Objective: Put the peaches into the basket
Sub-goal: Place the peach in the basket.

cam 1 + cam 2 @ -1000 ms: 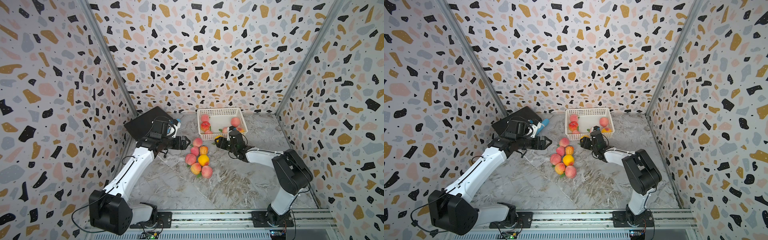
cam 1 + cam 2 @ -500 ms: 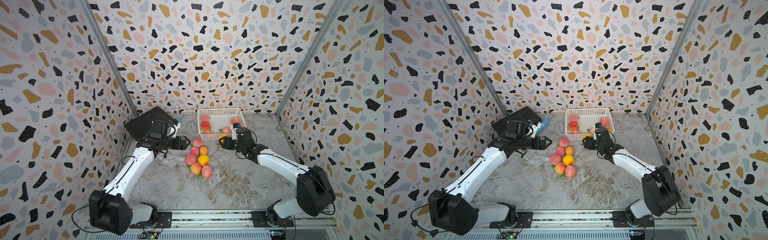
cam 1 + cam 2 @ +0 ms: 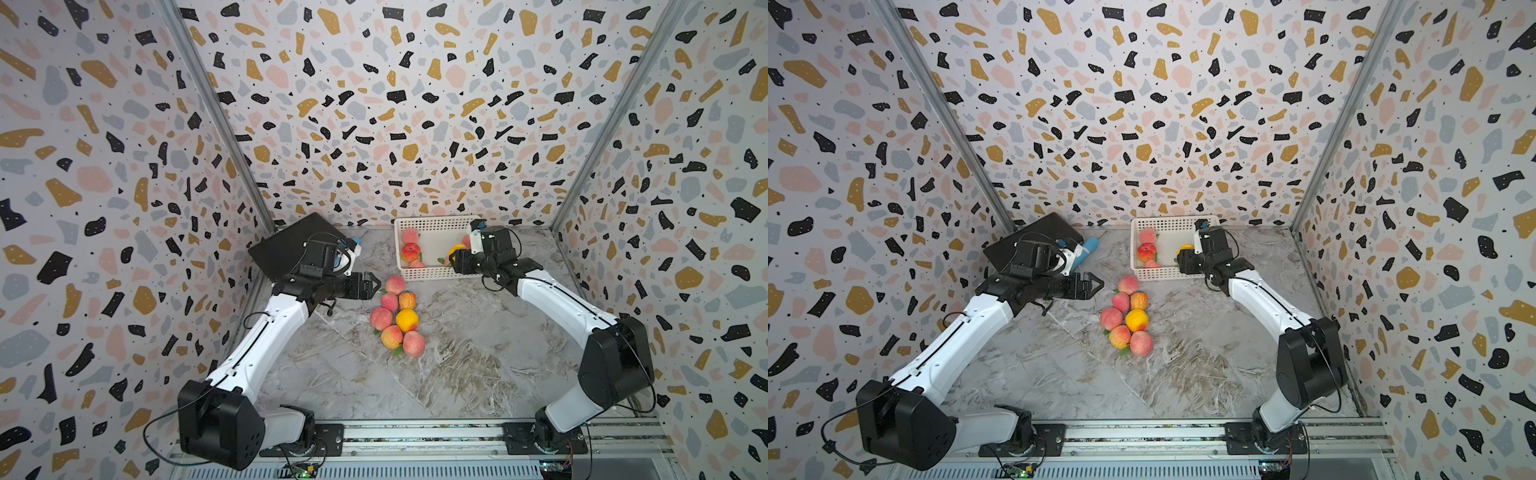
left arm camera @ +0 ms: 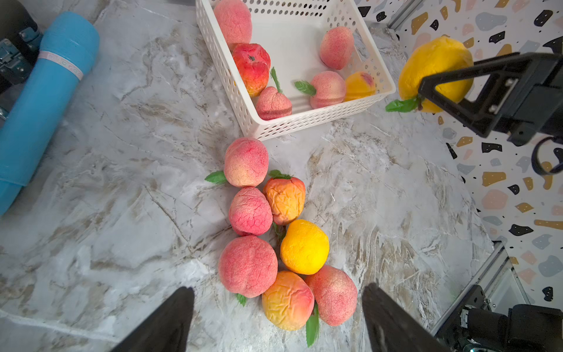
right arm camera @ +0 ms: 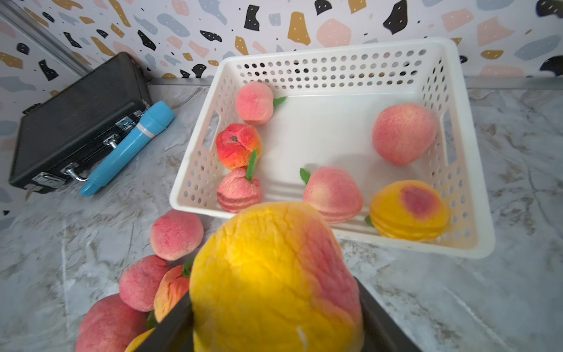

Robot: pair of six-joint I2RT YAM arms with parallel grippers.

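- Right gripper [image 3: 460, 261] is clamped on a yellow-orange peach [image 3: 457, 249], lifted clear of the table [image 3: 478, 365] near the middle of the basket [image 3: 432, 273]'s near rim.
- In both top views the held fruit overlaps the basket's inside. From these I cannot tell whether it has crossed the rim.
- Right wrist view: the held peach fills the foreground with black fingers [image 5: 384, 329] on either side. The near rim lies just beyond it.
- Left wrist view gives the only side-on look. One finger crosses the fruit and a green leaf [image 4: 402, 105] hangs beneath. The fruit appears off the basket's corner from this angle, not touching it.
- Basket contents: both wrist views show six peaches [image 5: 403, 134] inside. Three lie in a row along the left wall and three sit toward the right, one of them yellow with a red blotch.
- The top views show the left three plainly. On the right, only parts of two pink peaches show around the gripper.
- Left gripper [image 3: 372, 286] has its jaws wide apart and holds nothing. It is above the table, just beside the loose pile.
- Loose pile: seven fruits on the table in a tight, touching clump near the basket's front wall.
- Blue cylinder [image 3: 1088, 247] lies against the black case [image 3: 282, 245] at the left rear.
- The right wrist view shows the cylinder's whole length. In a top view the left wrist hides nearly all of it.
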